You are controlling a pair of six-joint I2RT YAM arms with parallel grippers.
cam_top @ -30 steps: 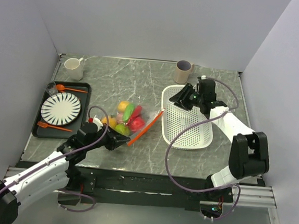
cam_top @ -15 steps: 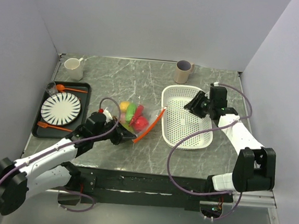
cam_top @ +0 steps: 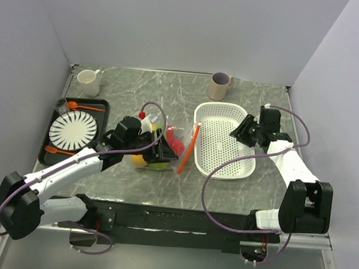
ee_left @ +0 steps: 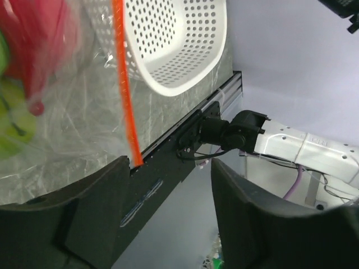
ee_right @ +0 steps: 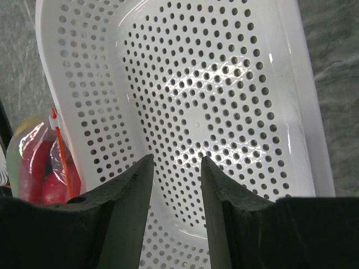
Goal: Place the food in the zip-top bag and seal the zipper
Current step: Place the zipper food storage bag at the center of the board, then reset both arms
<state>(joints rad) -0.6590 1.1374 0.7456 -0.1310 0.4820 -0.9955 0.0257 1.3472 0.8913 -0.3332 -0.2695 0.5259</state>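
Observation:
The zip-top bag lies on the marble table just left of the white basket. Inside it is the food: red, green and yellow pieces. Its orange zipper runs along the edge beside the basket, and a small white slider shows at one end. My left gripper sits over the bag, open; in the left wrist view my left gripper has nothing between its fingers, and the zipper ends at the left fingertip. My right gripper hovers open and empty over the basket.
A black tray at the left holds a striped plate, an orange spoon and an orange fork. A white mug and a tan cup stand at the back. Walls close in on both sides.
My left gripper was shut and has opened, after moving right with the bag toward the basket. The right arm has drawn back to the right across the basket.

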